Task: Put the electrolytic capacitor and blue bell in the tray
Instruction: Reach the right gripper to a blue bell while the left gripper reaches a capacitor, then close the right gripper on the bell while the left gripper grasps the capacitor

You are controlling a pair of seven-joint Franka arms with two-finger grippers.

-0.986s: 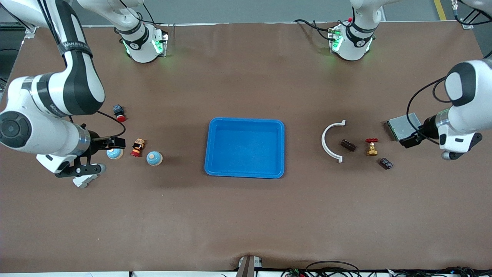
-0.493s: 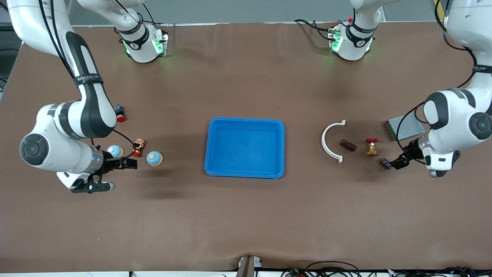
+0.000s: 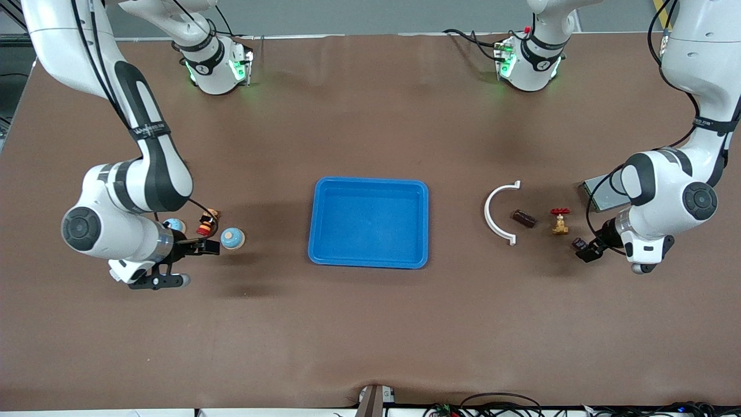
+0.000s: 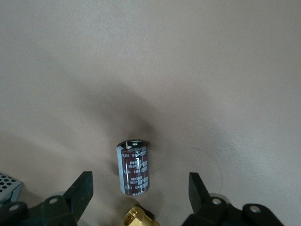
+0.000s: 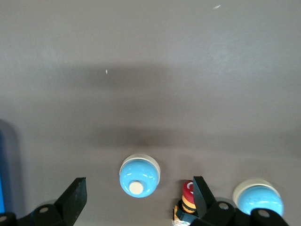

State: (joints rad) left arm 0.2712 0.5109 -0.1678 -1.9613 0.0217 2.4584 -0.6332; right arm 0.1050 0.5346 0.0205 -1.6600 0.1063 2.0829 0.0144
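Observation:
The blue tray [image 3: 316, 250] lies mid-table. A blue bell [image 3: 232, 238] sits toward the right arm's end of the table. In the right wrist view the bell [image 5: 139, 175] lies between the open fingers of my right gripper [image 5: 139, 182]. My right gripper [image 3: 205, 247] is still well above that bell. A dark electrolytic capacitor [image 3: 578, 243] lies toward the left arm's end. In the left wrist view the capacitor [image 4: 134, 167] lies between the open fingers of my left gripper [image 4: 140, 179]. My left gripper [image 3: 589, 252] is low over it, not gripping.
A second blue bell [image 3: 172, 225] and a small red-and-yellow figure [image 3: 206, 223] sit beside the first bell. A brass valve with a red handle [image 3: 559, 221], a dark block [image 3: 524, 218], a white curved piece [image 3: 516, 185] and a grey metal box [image 3: 597, 192] lie near the capacitor.
My right gripper moved from beside the outer bell toward the bell nearer the tray. My left gripper came from over the metal box to the capacitor. No object moved.

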